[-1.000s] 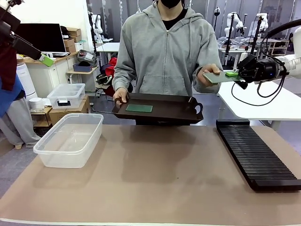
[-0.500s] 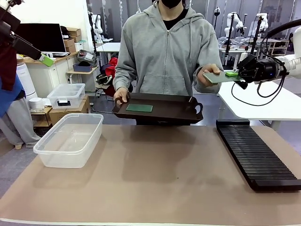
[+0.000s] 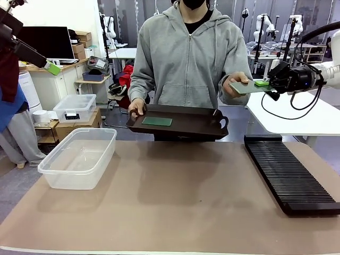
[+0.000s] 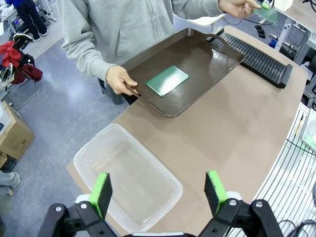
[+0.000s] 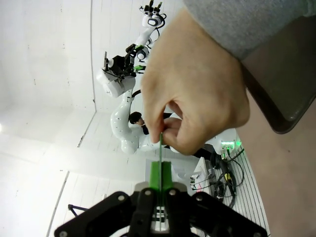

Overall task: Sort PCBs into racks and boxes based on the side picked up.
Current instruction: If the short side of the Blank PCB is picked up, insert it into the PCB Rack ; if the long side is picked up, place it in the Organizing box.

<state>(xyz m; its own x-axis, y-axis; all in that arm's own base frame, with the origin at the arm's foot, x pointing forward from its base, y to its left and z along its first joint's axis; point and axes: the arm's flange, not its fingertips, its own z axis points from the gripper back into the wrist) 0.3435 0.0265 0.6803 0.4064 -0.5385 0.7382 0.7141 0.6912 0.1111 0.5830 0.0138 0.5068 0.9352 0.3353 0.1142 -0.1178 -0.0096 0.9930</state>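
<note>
You're in a robotics lab, a workshop-like room. Beyond the far edge of your brown-covered worktop [image 3: 175,196] lies a bare grey floor [image 4: 64,94] with white tables [image 3: 303,119] spaced across it. Past the worktop's left end, a dark monitor [image 3: 49,41] and stacked cardboard boxes [image 3: 79,43] crowd a side desk [image 3: 58,85], and a lidded clear storage box [image 3: 74,108] sits below them. A white robot arm [image 3: 330,71] reaches in above the worktop's right end.

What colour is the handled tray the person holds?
The handled tray is glossy dark brown; best in left wrist view.
</note>
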